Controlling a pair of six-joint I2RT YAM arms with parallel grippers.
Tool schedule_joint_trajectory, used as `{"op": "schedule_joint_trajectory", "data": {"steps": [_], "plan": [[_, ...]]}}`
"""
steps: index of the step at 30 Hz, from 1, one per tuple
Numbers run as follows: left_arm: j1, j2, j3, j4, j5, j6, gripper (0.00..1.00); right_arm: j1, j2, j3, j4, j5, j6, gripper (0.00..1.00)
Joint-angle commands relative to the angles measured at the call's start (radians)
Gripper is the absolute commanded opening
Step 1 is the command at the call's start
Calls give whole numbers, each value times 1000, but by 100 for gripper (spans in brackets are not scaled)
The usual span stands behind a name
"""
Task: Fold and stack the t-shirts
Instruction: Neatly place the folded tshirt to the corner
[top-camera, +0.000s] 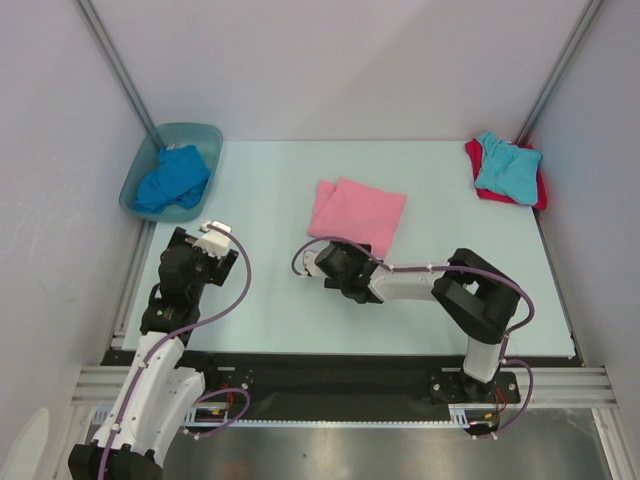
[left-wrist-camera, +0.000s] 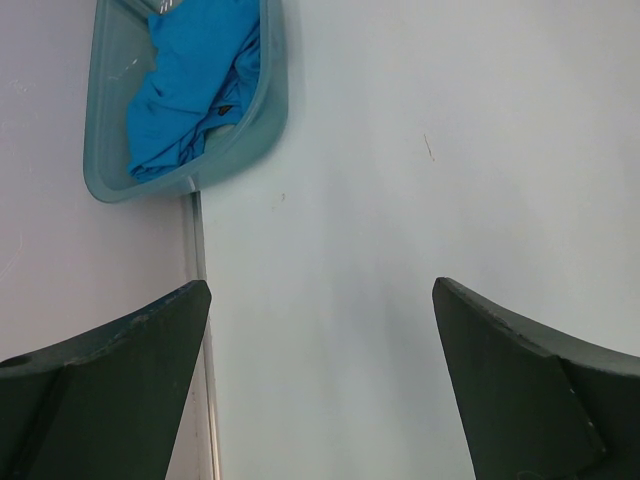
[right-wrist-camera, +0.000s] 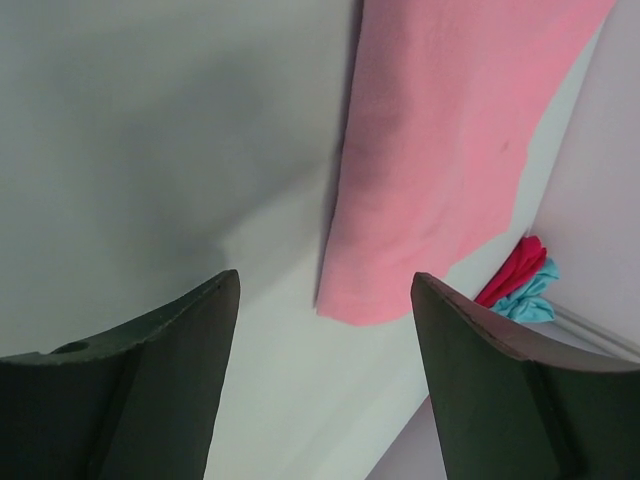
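We see a pale mint counter (top-camera: 300, 320) boxed in by plain white walls: a back wall (top-camera: 340, 70), a left wall (top-camera: 50, 200) and a right wall (top-camera: 605, 220). Grey metal posts (top-camera: 118, 70) climb both rear corners, and an aluminium rail (top-camera: 570, 380) edges the near side. The light is soft and even.

Left gripper (left-wrist-camera: 320, 288) is hanging over the table (left-wrist-camera: 430, 130), jaws spread wide.
Blue shirt (left-wrist-camera: 185, 90) is lying crumpled in the tub (left-wrist-camera: 262, 125), upper left.
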Motion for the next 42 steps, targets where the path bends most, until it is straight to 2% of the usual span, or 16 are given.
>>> {"op": "schedule_joint_trajectory", "data": {"steps": [1, 8, 16, 29, 30, 32, 34, 36, 39, 42], "plan": [[-6, -13, 23, 15, 11, -9, 100, 11, 27, -19, 63, -31, 42, 75], [-6, -13, 25, 12, 12, -9, 100, -4, 128, -25, 209, -36, 10, 77], [-6, -19, 20, 17, 6, -5, 100, -138, 287, 96, 232, -51, -48, 77], [-6, -16, 21, 23, 1, -3, 100, -207, 307, 84, 246, -38, -84, 73], [-6, -21, 21, 23, 1, -2, 100, -207, 312, 76, 257, -33, -94, 71], [-6, -21, 20, 23, 1, -3, 100, -205, 314, 72, 252, -33, -97, 54], [-6, -21, 20, 21, 1, -2, 100, -207, 314, 72, 254, -24, -105, 20], [-6, -19, 21, 21, 3, -3, 100, -205, 306, 64, 263, -7, -120, 0], [-6, -13, 25, 20, 3, -3, 100, -204, 284, 31, 330, 37, -183, 0], [-6, -15, 23, 21, 5, -3, 100, -198, 243, -31, 473, 100, -306, 0]]}}
